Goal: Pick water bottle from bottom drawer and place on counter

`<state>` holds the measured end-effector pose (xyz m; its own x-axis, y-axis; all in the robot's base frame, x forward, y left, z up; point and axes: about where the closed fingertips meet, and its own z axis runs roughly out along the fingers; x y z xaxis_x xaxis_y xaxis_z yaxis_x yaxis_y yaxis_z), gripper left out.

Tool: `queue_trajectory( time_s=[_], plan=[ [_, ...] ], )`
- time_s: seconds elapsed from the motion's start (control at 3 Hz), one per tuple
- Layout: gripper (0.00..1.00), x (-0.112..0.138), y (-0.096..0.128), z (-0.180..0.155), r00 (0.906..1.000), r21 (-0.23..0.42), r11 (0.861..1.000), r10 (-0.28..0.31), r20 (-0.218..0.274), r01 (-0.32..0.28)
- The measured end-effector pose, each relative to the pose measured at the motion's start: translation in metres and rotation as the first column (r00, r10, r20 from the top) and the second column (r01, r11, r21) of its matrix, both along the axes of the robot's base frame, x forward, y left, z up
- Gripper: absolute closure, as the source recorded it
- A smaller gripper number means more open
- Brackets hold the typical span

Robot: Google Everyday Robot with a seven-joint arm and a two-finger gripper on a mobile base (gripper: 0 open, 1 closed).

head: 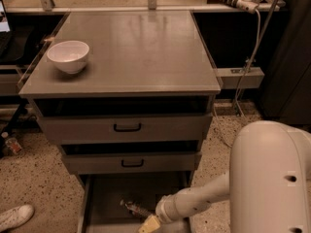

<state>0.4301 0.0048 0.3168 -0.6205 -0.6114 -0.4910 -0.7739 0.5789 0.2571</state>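
Water bottle (133, 208) lies mid bottom drawer (104, 198), gripper (148, 224) beside, near front edge

Cream tool (148, 224) over grey bottom drawer (104, 198); white bowl (68, 56) on grey counter (141, 52).

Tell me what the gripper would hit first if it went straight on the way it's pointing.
Probably the floor of the bottom drawer. The gripper points down and left, its line passing just beside the water bottle, though depth is hard to judge here.
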Motion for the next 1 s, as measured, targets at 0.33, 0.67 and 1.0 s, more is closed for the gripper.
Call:
queue_trajectory(
  time_s=[0.33,0.67,1.0],
  plan=[
    [0.0,0.008,0.015,-0.028,0.9998,0.025,1.0,-0.005,0.019,0.005],
    [0.0,0.026,0.05,-0.082,0.9999,0.082,0.997,-0.003,0.017,0.001],
    [0.0,0.025,0.052,-0.086,0.9999,0.081,0.997,-0.004,0.014,0.003]
  ],
)
